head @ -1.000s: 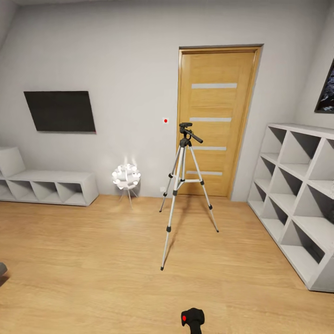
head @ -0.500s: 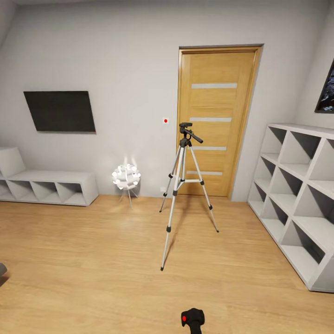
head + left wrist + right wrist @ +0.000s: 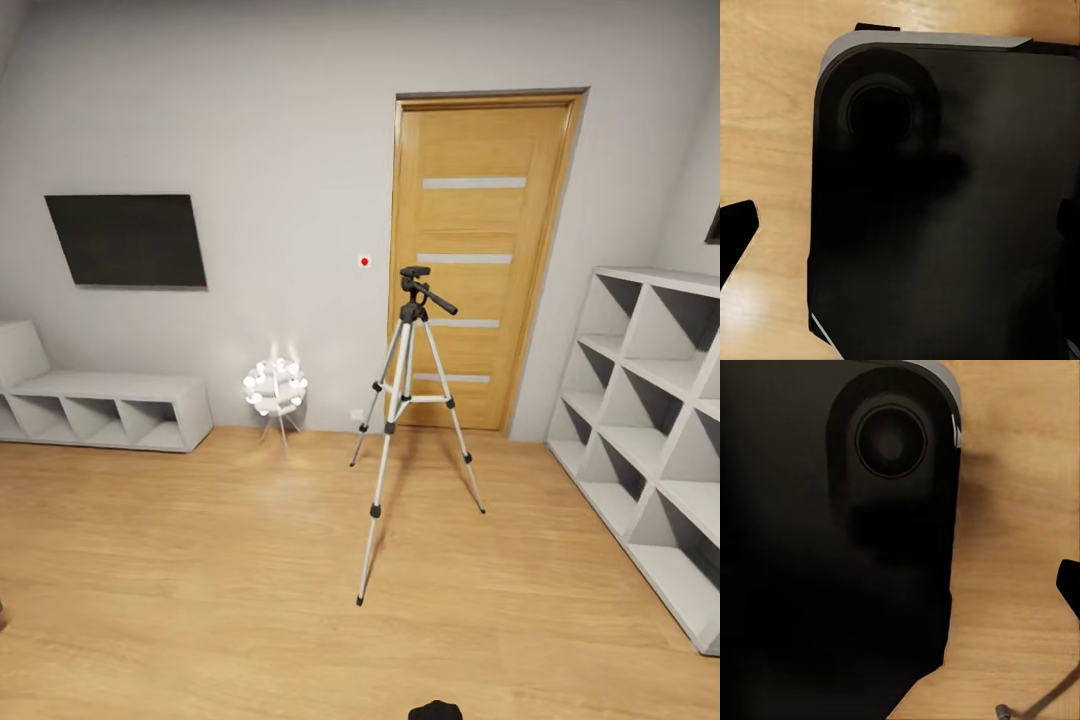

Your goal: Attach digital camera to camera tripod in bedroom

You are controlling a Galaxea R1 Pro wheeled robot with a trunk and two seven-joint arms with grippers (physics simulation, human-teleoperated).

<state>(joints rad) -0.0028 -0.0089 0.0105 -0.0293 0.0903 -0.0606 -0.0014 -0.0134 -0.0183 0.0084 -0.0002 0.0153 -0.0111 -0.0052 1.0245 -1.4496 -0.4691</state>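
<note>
The camera tripod (image 3: 410,400) stands on the wood floor before the door, silver legs spread, its black head (image 3: 412,278) bare and the pan handle pointing right. At the bottom edge of the head view a small black top (image 3: 435,710) pokes into the picture; it looks like the digital camera, its red dot hidden. My left gripper (image 3: 900,229) hangs over the robot's black base, open, one fingertip (image 3: 735,240) at each side of the picture and nothing between. My right gripper (image 3: 900,585) also hangs beside the base, one fingertip (image 3: 1069,585) far out at the edge, nothing held.
A wooden door (image 3: 480,260) is behind the tripod. White cube shelves (image 3: 650,430) line the right wall, and a low white bench shelf (image 3: 100,410) the left. A white-ball floor lamp (image 3: 273,388) stands by the wall to the right of a black wall screen (image 3: 125,240).
The whole head view has shifted: the tripod and door look larger and lower, the black camera has slid almost off the bottom edge. The camera moved; the things themselves stand still.
</note>
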